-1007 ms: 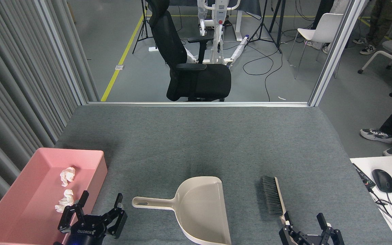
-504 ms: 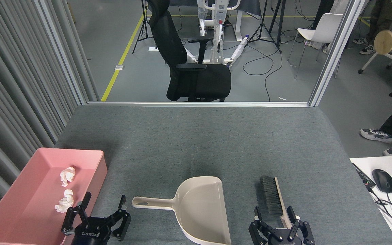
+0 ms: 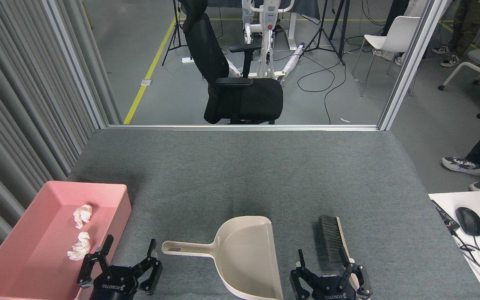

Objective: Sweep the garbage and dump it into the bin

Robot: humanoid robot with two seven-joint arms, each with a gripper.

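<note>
Garbage (image 3: 81, 228), two crumpled wads of white tissue, lies inside the pink bin (image 3: 23, 266), just beyond and to the outer side of the left gripper (image 3: 128, 259), whose fingers (image 3: 152, 252) stand apart and hold nothing. Judged by looks, the wads are feather-light, soft and easily blown or flicked, so they call for no direct grasp; the tools do the handling. With both wads in the bin, the dumping looks done.

Just off the inner finger of the left gripper lies the handle of the beige dustpan (image 3: 246, 254), flat on the bench (image 3: 240, 175), its scoop empty. That handle, stiff plastic and probably a little slick, is the natural place to take hold. The right gripper (image 3: 320, 261) hovers with fingers (image 3: 344, 260) spread either side of the brush (image 3: 332, 239) at its handle end, the dark bristles pointing away beyond the fingertips; whether the fingers touch the handle cannot be told.

Grey felt-like cloth covers the bench, a surface likely to drag on tissue and steady the pan. Beyond its far edge the room shows a black office chair (image 3: 231, 75), a white chair (image 3: 394, 37), tripods and loose cables on a grey floor. A computer mouse (image 3: 468, 221) sits on a white desk well outside the right fingers.
</note>
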